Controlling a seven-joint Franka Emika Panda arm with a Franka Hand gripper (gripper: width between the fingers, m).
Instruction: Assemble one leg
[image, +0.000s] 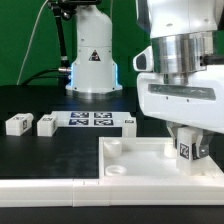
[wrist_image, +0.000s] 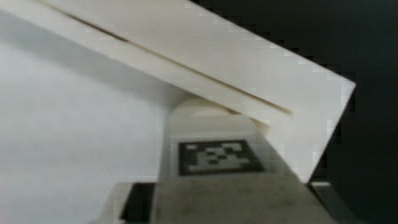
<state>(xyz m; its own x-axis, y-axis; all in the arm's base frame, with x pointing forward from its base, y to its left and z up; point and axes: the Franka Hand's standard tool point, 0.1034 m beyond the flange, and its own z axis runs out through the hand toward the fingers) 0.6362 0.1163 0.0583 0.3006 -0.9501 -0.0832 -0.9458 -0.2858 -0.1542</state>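
Legs at the exterior view's left: two loose white blocks, one (image: 16, 124) nearest the edge and a second (image: 45, 124) just beside it, both lying on the black table (image: 60, 150) and each showing a dark tag on its face. Next toward the right lies the marker board (image: 90, 120), flat on the table and carrying several tags. A further small white block (image: 128, 122) rests at the board's right end; whether it touches the board cannot be told.

In the foreground stands the tray (image: 130, 160), a large white piece with raised walls that runs from centre to the right edge. A long white strip (image: 45, 186) lies along the front, to the tray's left. Behind, at centre, rises the arm's white base (image: 93, 55) before a green backdrop.

At the exterior view's right, the gripper (image: 187, 150) hangs over the tray's right part with its fingers closed on a tagged leg (image: 186, 150). This leg is upright and sits low inside the tray, close to its front wall.

The wrist view shows the same leg (wrist_image: 221, 155) with its tag facing the camera, set against the tray's corner (wrist_image: 267, 90), where two white walls meet; whether it touches the tray's floor cannot be told.
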